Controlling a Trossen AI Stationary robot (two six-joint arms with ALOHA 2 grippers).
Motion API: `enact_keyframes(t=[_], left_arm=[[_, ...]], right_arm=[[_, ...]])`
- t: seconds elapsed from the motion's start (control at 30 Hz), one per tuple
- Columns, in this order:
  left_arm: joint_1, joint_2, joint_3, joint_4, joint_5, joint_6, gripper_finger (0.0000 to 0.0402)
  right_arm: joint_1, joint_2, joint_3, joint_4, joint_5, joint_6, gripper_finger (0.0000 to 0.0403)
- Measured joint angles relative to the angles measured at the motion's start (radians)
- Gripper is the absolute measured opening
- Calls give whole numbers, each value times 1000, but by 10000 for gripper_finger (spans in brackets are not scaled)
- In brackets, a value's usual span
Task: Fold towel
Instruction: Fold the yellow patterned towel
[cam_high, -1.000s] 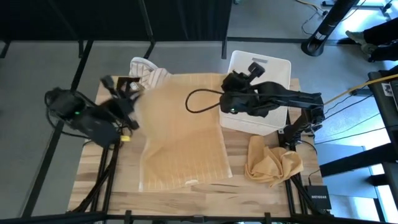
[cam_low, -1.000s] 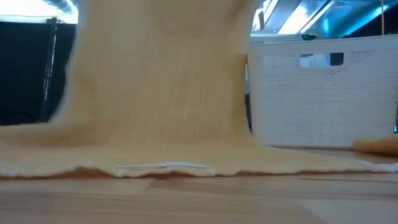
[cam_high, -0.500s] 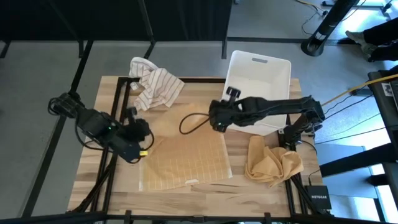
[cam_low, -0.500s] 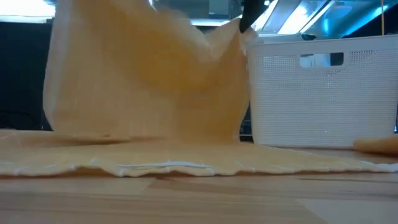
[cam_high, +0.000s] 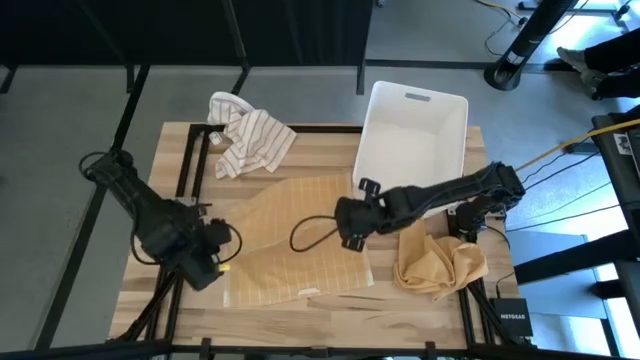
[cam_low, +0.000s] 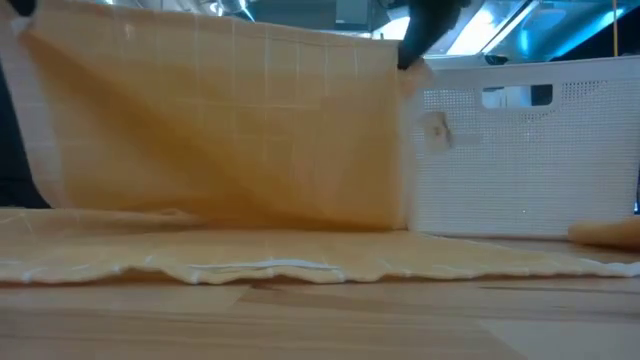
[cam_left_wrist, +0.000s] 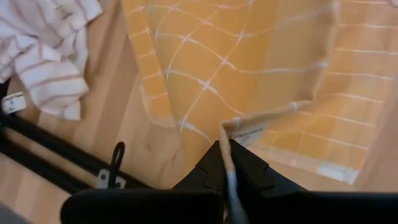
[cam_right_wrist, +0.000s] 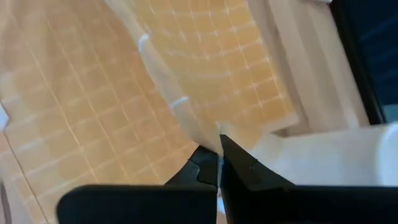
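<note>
Above mid-table, left hand (cam_high: 222, 262) and right hand (cam_high: 347, 228) each clamped on yellow towel (cam_high: 290, 235) corners, front edge flat

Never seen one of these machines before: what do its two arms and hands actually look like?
Both arms are black and jointed. The left hand carries a small yellow mark, and a black cable loops beside the right hand. Each ends in two dark, pointed fingers.
</note>
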Motion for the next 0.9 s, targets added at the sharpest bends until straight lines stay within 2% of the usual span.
enact_keyframes(t=[0.23, 0.53, 0.73, 0.9], left_arm=[[-102, 2, -16, 244, -123, -16, 3], [-132, 4, -257, 547, -105, -39, 3], [-132, 5, -407, 841, -81, 43, 3], [-132, 5, -490, 863, -76, 20, 3]], right_arm=[[89, 0, -148, 38, 1, 60, 5], [170, 1, -311, 179, 1, 110, 5], [205, 0, -381, 271, 1, 116, 5], [203, 0, -441, 383, -71, 140, 5]])
